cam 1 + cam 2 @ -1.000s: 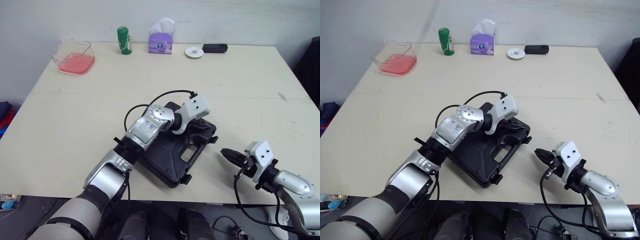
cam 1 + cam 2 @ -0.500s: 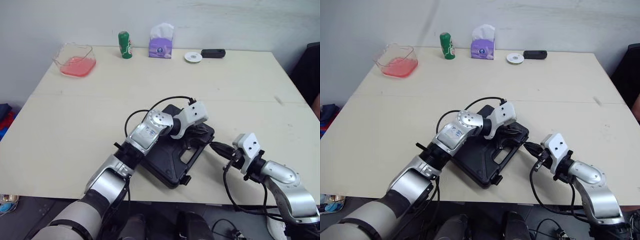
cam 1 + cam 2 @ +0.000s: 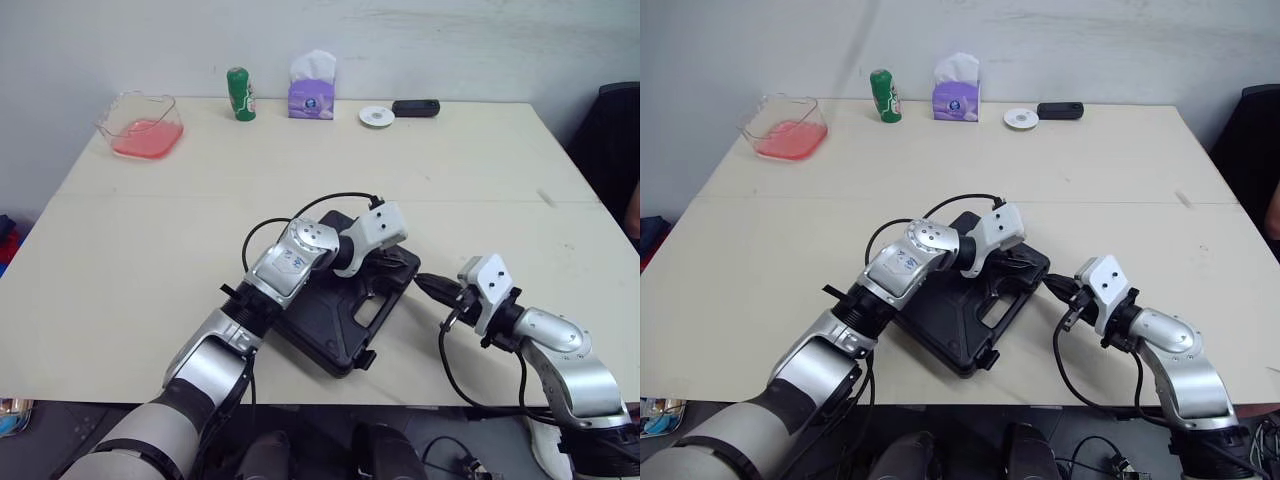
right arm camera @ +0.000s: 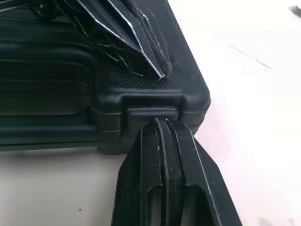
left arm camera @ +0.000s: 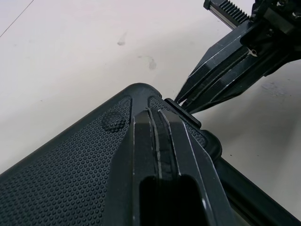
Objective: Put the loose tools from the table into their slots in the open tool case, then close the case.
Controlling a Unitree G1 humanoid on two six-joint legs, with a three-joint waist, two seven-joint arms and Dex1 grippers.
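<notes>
Beyond, clear tub, green can, tissue box, closed tool case nearer.

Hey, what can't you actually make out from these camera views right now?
- Contents of the tool case: hidden under its lowered lid, in the head views.
- Whether the latch is snapped: in the right wrist view, the right tool tip covers it.
- Label on the green can: too small in the head views.
</notes>
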